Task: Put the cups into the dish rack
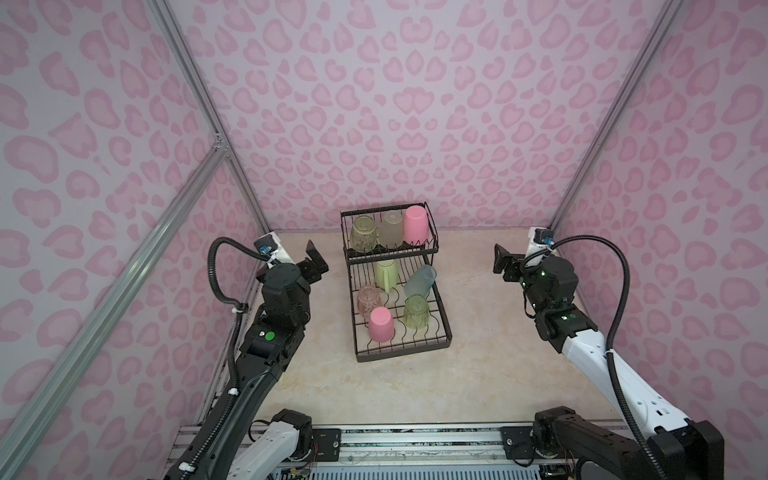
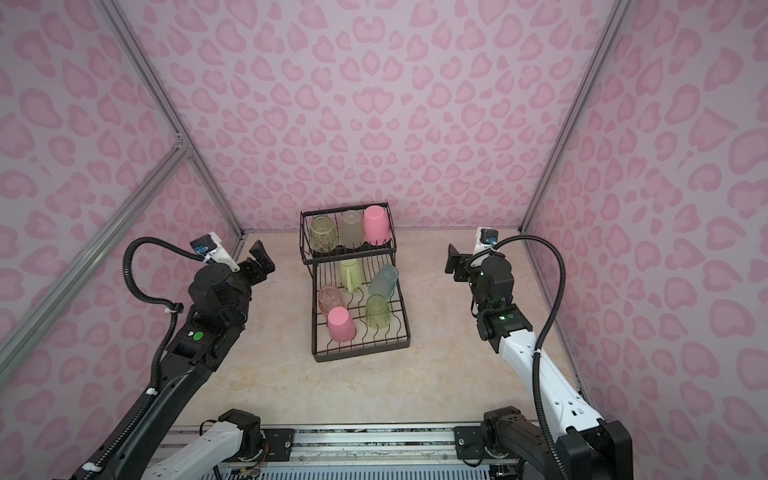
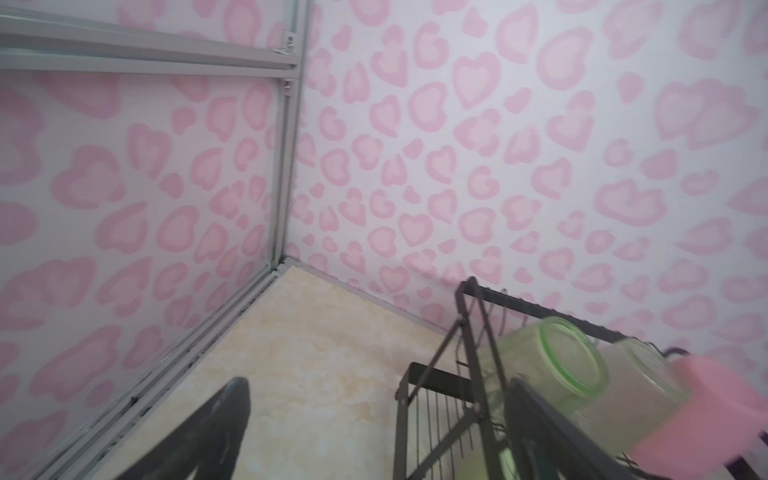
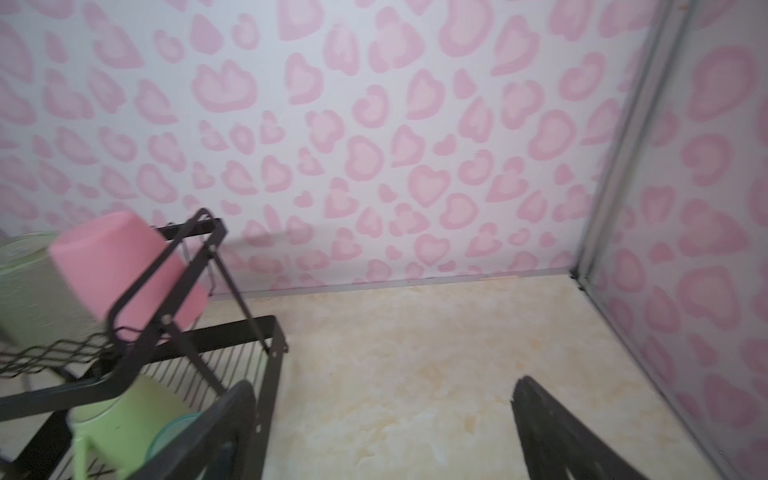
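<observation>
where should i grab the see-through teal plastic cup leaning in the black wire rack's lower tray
Across the side wall of the translucent teal plastic cup, near its upper end, coming from above on the right. It leans tilted with that end clear, while the pale green handled mug stands at its left; the open right claw is on the free side.

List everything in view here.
black wire two-tier dish rack: 1, black, centre.
opaque pink plastic cups: 2, pink, one per tier.
yellow-green cups: 2, yellow-green, one per tier.
frosted grey cup: 1, grey, upper basket.
pale green handled mug: 1, green, lower tray.
translucent teal cup: 1, teal, lower tray.
translucent pink-orange cup: 1, pink-orange, lower tray.
beige marbled table: 1, beige, underneath.
left gripper: 1, black, open.
right gripper: 1, black, open.
</observation>
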Tool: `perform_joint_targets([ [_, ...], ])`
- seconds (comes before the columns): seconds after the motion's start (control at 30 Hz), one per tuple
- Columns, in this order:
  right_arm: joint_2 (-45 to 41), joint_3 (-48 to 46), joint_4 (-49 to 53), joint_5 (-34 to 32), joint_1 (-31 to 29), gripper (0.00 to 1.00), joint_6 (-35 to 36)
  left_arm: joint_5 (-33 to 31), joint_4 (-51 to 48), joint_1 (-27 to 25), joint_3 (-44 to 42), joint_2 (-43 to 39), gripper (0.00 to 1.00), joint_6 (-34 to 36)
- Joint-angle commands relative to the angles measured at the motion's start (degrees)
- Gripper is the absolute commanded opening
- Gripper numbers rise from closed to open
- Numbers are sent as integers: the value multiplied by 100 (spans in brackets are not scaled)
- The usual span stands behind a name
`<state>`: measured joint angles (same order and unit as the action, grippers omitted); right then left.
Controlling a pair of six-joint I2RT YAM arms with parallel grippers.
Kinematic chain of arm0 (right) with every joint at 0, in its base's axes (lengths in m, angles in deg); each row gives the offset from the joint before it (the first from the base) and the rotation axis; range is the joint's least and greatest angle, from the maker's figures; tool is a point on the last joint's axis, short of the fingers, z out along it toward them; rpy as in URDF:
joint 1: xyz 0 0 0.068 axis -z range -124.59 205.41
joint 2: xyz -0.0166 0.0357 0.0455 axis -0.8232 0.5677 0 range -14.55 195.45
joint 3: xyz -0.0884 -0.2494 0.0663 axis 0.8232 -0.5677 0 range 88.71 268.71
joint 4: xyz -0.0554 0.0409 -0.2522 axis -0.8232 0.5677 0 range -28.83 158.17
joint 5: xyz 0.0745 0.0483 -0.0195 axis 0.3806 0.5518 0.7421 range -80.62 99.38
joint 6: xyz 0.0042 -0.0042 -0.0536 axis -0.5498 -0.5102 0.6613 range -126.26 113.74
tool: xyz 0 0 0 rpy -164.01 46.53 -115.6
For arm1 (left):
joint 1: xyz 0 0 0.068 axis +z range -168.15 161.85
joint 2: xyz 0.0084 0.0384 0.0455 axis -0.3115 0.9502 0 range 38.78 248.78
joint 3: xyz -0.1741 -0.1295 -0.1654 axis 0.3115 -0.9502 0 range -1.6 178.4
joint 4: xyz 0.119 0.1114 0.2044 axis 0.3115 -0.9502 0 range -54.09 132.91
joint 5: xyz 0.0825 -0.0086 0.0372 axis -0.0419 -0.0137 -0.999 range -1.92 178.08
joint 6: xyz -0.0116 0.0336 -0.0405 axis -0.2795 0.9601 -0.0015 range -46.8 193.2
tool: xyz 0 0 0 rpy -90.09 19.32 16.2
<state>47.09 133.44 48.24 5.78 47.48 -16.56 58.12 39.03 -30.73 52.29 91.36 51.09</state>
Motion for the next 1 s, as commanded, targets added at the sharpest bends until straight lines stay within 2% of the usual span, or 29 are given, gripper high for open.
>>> perform_joint_targets([
  [0.0, -144, -479, -558, -42, 731, 96, -512, 359, -170, 684, -110, 8, 97, -531],
  [0.1, -227, -1186, -1283, -91, 1319, 96, -647, 172, 116, 1193, -546, 125, 97, -641],
  [0.17, -135, -1617, -1780, -310, 1526, 96, -549, 344, 444, 1536, -982, 242, 97, -755],
  [0.23, 49, -1913, -2154, -523, 1606, 95, -460, 267, 640, 1751, -1333, 409, 97, -883],
  [0.3, 320, -2164, -2575, -702, 1607, 95, -357, 454, 771, 2055, -1604, 610, 97, -1129],
  [0.5, 1308, -2481, -3518, -380, 1594, 94, -328, 465, 1338, 2505, -2131, 1406, 97, -1226],
  [0.63, 1372, -2261, -3120, -152, 1574, 94, -223, 880, 1805, 2708, -2345, 1720, 97, -1416],
  [0.73, 1401, -2379, -3405, -162, 1557, 94, -167, 1057, 2009, 2709, -2344, 1948, 97, -1193],
  [0.97, 1378, -2312, -3199, -171, 1498, 94, 24, 1186, 2515, 2709, -2435, 2163, 97, -579],
])
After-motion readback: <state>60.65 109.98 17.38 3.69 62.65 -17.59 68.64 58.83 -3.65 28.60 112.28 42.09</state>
